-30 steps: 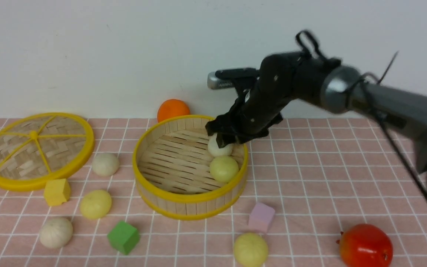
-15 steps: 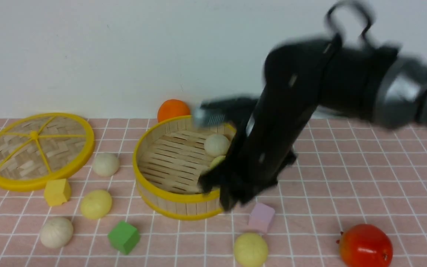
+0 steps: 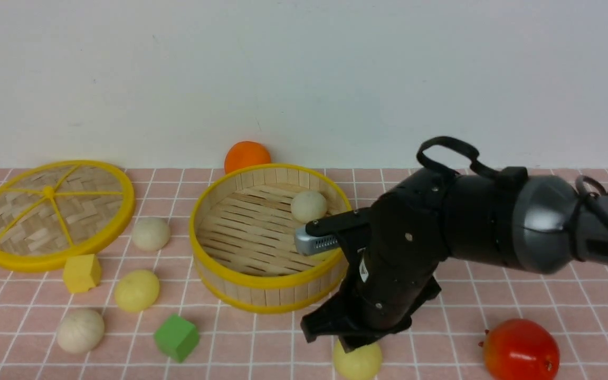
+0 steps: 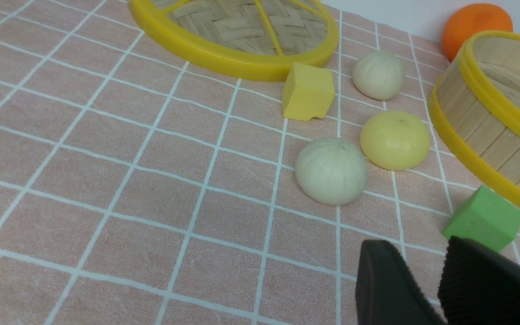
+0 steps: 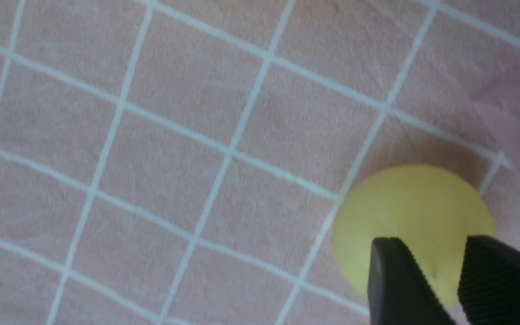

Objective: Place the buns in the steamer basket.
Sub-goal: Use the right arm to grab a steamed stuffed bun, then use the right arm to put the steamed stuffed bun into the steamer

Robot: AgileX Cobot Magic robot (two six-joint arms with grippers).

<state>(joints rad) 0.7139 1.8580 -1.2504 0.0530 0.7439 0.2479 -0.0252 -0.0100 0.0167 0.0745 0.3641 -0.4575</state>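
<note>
Pink checked cloth [image 3: 494, 237] covered the table up to a plain white wall [image 3: 304, 68]. It lay widest and barest on the right, between the basket [image 3: 262, 282] and a red fruit [image 3: 520, 349] by the front edge.

The right gripper [image 3: 347, 345] hung low at that front edge, directly over a yellow bun [image 3: 359, 365] whose lower part the frame cut off. In the right wrist view its fingers [image 5: 391, 271] stood slightly apart, the gap narrower than the bun; contact with the bun, or any grip on it, could not be judged. A blurred pink shape [image 5: 519, 117] lay near that bun, hidden by the arm from the front.

One white bun [image 3: 309, 206] sat inside the basket against its far right wall. The arm covered the basket's right side.

Left of the basket, clear of it, lay a second white bun [image 3: 150, 234], a second yellow bun [image 3: 136, 290] and a third white bun [image 3: 80, 331], among a yellow block [image 3: 81, 273] and a green block [image 3: 176, 338], with the lid [image 3: 124, 211] behind. An orange [image 3: 246, 155] peeked over the basket's far rim.

The left gripper [image 4: 418, 253], visible only in its own wrist view, hovered over bare cloth, fingers parted and holding nothing.
</note>
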